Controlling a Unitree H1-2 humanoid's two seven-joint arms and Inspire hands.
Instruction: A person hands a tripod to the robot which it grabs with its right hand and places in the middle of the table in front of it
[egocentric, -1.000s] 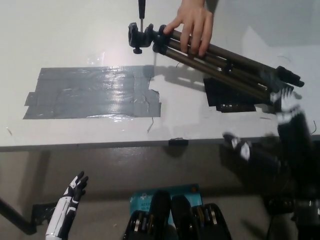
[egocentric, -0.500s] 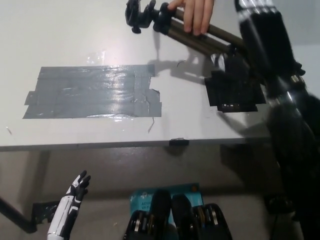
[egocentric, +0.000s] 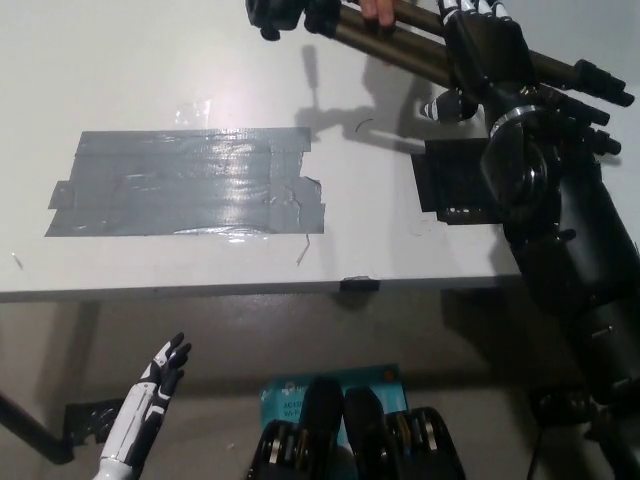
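A folded brown-and-black tripod (egocentric: 400, 45) hangs slantwise over the far side of the white table (egocentric: 150, 70). Its head (egocentric: 275, 12) is at the top middle and its feet (egocentric: 600, 85) at the right. A person's fingertips (egocentric: 378, 10) still hold it near the head. My black right hand (egocentric: 480, 50) lies over the tripod's legs, fingers stretched out past them and thumb below, not closed round them. My white left hand (egocentric: 150, 400) rests low at the lower left, below the table edge, open.
A large patch of grey tape (egocentric: 185, 185) covers the table's middle left. A black patch (egocentric: 455, 180) lies at the right, partly under my right arm. The table's front edge (egocentric: 250, 290) runs across the picture. A blue object (egocentric: 330, 385) sits below it.
My right arm has swung up from the bottom right across the table to the tripod's legs. The tripod has shifted towards the picture's top. The left hand has barely moved.
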